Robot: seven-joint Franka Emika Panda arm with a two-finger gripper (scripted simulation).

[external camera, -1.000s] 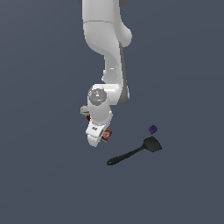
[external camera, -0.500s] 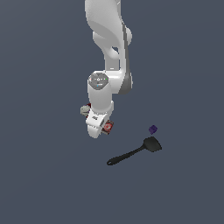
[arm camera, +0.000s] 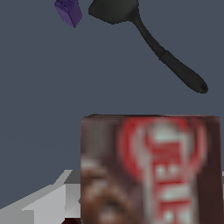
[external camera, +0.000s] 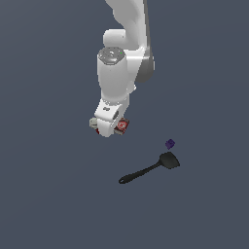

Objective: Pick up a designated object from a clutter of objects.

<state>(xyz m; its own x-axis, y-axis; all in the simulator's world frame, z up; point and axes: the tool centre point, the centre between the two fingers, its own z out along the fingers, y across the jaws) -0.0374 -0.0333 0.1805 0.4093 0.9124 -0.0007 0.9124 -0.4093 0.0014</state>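
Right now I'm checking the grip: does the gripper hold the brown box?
Yes: the brown box is in the gripper and has risen along with it; the spatula and purple cube lie apart.

A dark brown box (arm camera: 151,170) with a blurred red-and-white label fills the near part of the wrist view, its flat face turned toward the camera. Beyond it, on the grey table (arm camera: 52,96), lies a black spatula (arm camera: 146,37), and a small purple cube (arm camera: 68,12) sits just beside the spatula's blade, apart from it.
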